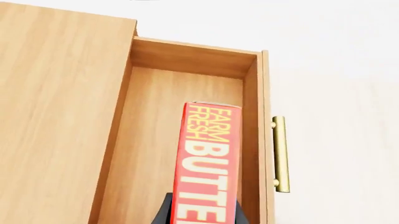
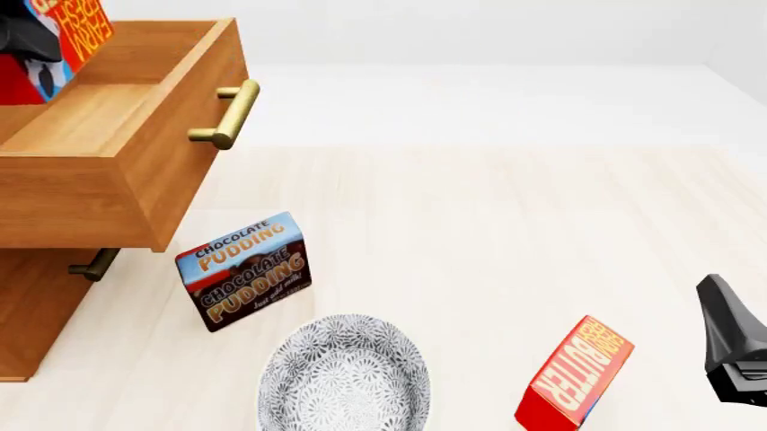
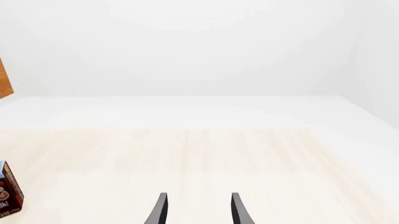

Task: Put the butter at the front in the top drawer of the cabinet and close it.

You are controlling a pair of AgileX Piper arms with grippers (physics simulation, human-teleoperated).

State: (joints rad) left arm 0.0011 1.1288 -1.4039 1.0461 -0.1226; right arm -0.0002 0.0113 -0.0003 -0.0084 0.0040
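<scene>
The cabinet (image 1: 56, 93) has its top drawer (image 1: 156, 140) pulled out, its brass handle (image 2: 228, 112) facing the table. My left gripper (image 1: 201, 215) is shut on a red butter carton (image 1: 209, 158) and holds it on end over the drawer's inside. In the front view this carton (image 2: 74, 31) shows at the top left corner, above the drawer (image 2: 180, 153). A second, alike butter carton (image 2: 576, 373) stands tilted on the table at the front right. Just right of it, my right gripper (image 2: 731, 346) is open and holds nothing (image 3: 199, 199).
A brown-and-blue chocolate pudding box (image 2: 246, 269) stands below the open drawer's front corner. A grey patterned plate (image 2: 345, 377) lies at the front centre. A lower drawer handle (image 2: 93, 265) shows under the open drawer. The pudding box edge (image 3: 7, 196) appears in the right wrist view.
</scene>
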